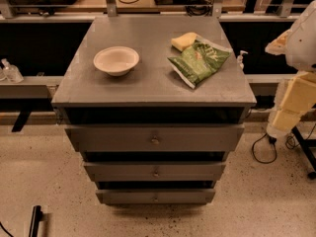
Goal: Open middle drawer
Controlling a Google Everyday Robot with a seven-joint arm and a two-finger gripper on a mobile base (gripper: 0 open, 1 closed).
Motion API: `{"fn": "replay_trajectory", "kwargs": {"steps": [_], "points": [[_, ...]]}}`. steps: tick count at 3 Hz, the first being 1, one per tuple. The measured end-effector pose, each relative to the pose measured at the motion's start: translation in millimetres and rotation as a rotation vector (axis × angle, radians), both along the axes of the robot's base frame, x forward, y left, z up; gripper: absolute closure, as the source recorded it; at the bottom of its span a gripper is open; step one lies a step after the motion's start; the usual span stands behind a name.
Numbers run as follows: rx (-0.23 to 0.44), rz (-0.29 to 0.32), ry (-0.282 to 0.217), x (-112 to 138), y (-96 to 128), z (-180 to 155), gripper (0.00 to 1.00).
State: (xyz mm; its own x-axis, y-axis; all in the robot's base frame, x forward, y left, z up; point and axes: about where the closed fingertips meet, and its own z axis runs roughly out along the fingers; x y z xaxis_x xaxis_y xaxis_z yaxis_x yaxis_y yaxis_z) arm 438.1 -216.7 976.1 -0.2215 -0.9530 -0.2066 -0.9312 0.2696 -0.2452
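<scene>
The grey cabinet (153, 88) stands in the middle of the camera view with three drawer fronts stacked below its top. The middle drawer (123, 172) is a plain grey front with a small round metal knob (156, 173) at its centre; no interior shows. The taller top front (113, 138) is above it and the narrow bottom front (123, 197) below, with a dark gap over each. My open right gripper, white and pale yellow, shows at the right edge, away from the drawers.
On the cabinet top lie a white bowl (116, 60), a green snack bag (198, 60) and a yellow sponge (183, 41). A pump bottle (241, 59) stands behind on the right, a clear bottle (11, 71) on the left. A cable (261, 149) and a black bar (34, 221) lie on the speckled floor.
</scene>
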Motion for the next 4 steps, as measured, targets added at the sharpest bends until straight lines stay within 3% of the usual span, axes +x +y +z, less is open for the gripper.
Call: {"fn": "replay_trajectory", "kwargs": {"steps": [1,2,3,4], "points": [[0.0,0.0,0.0,0.0,0.0,0.0,0.0],[0.055,0.026,-0.009,5.0,8.2,-25.6,0.0],[0.248,0.138,-0.01,-22.2,53.2,-99.8,0.0],[0.274,0.119,-0.017,-28.7,53.5,-105.4,0.0]]}}
